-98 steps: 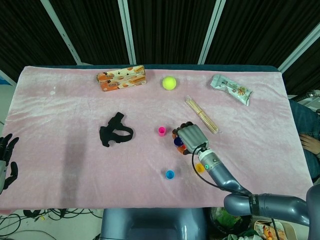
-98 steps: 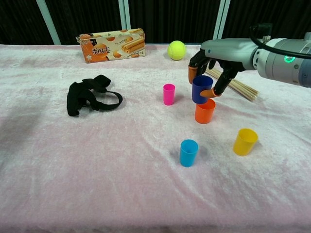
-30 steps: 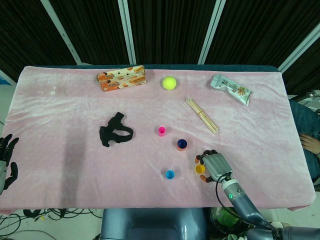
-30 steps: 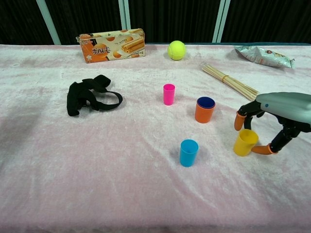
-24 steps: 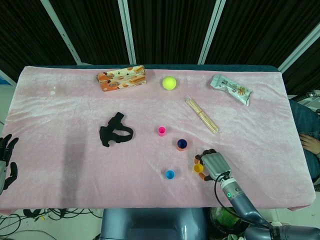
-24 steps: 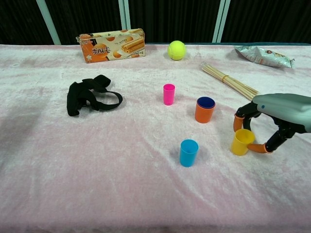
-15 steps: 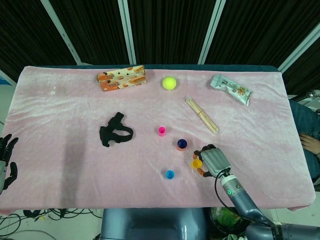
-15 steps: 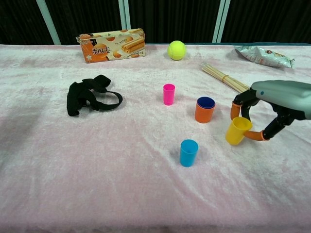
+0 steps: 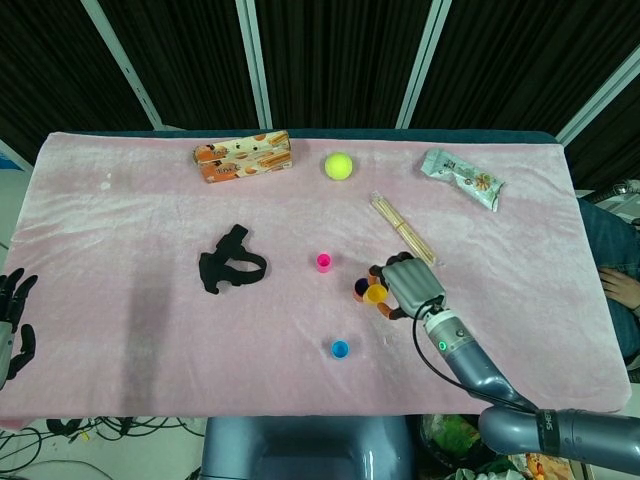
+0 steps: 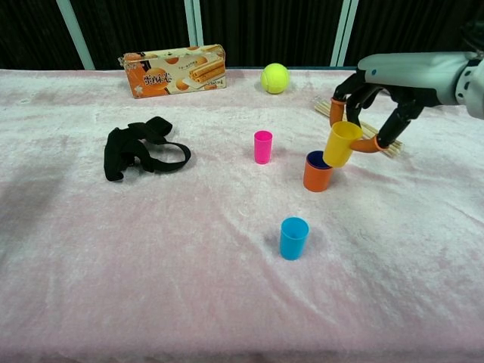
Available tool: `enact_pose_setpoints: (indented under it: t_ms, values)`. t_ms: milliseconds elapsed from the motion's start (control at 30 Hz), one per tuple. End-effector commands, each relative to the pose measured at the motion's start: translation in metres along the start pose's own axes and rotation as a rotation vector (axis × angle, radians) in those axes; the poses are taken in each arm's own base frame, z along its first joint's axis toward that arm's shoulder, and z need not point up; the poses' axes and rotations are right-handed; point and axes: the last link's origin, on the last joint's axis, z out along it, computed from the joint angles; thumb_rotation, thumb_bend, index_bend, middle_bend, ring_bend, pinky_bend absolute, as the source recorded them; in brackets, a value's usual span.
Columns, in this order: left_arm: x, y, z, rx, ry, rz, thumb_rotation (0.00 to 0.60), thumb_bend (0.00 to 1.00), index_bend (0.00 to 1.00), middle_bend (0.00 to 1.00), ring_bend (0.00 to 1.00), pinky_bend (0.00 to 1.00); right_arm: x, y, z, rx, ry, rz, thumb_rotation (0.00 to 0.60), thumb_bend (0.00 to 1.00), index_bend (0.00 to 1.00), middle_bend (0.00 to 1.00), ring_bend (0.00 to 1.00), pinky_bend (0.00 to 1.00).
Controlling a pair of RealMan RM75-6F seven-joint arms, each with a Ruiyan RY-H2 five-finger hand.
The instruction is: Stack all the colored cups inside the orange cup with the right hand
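My right hand [image 10: 372, 104] [image 9: 405, 285] holds a yellow cup [image 10: 341, 144] [image 9: 375, 293], tilted, in the air just above and right of the orange cup [image 10: 318, 173] [image 9: 359, 292]. A dark blue cup [image 10: 315, 159] sits nested inside the orange one. The pink cup [image 10: 262, 147] [image 9: 324, 263] stands upright to the left. The light blue cup [image 10: 293, 237] [image 9: 340, 349] stands nearer the front edge. My left hand [image 9: 12, 322] is open at the far left edge of the head view, off the table.
A black strap [image 10: 138, 151] lies at the left. At the back are a snack box [image 10: 173, 69], a tennis ball [image 10: 274, 78], a bundle of wooden sticks [image 10: 361, 128] under my right hand, and a snack bag [image 9: 461, 178]. Pink cloth [image 10: 151, 257] covers the table.
My right hand gripped the yellow cup at the front right, lifted it and carried it back-left to just over the orange cup. Before that, the dark blue cup went into the orange one.
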Motion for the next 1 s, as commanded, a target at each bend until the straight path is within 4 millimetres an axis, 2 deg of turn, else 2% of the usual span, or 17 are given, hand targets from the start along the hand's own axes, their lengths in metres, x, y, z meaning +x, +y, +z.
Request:
enact_pose_setpoints:
  t_ms: [33, 733, 800, 867, 933, 1000]
  values:
    - [0.0, -0.001, 0.0, 0.002, 0.001, -0.001, 0.6, 0.7, 0.07, 0.01, 0.0, 0.03, 0.0, -0.005, 0.018, -0.001, -0.013, -0.013, 0.6, 0.35, 0.55, 0.52, 0.29, 0.21]
    - [0.001, -0.002, 0.0, 0.01, 0.006, 0.003, 0.6, 0.7, 0.07, 0.01, 0.0, 0.03, -0.015, 0.006, 0.037, -0.043, -0.053, -0.034, 0.6, 0.34, 0.54, 0.51, 0.29, 0.21]
    - [0.001, -0.002, 0.0, 0.011, 0.006, 0.003, 0.6, 0.7, 0.07, 0.01, 0.0, 0.03, -0.017, 0.008, 0.037, -0.044, -0.061, -0.04, 0.6, 0.3, 0.49, 0.47, 0.28, 0.21]
    - [0.001, -0.003, 0.0, 0.011, 0.005, 0.003, 0.6, 0.7, 0.07, 0.01, 0.0, 0.03, -0.018, 0.008, 0.035, -0.041, -0.073, -0.044, 0.6, 0.23, 0.34, 0.34, 0.23, 0.21]
    - [0.001, -0.003, 0.0, 0.011, 0.003, 0.004, 0.6, 0.7, 0.07, 0.01, 0.0, 0.03, -0.016, 0.006, 0.032, -0.033, -0.074, -0.041, 0.6, 0.19, 0.24, 0.24, 0.19, 0.21]
    - [0.0, -0.002, 0.0, 0.011, 0.001, 0.004, 0.6, 0.7, 0.07, 0.01, 0.0, 0.03, -0.013, 0.003, 0.028, -0.022, -0.062, -0.031, 0.6, 0.16, 0.19, 0.2, 0.17, 0.21]
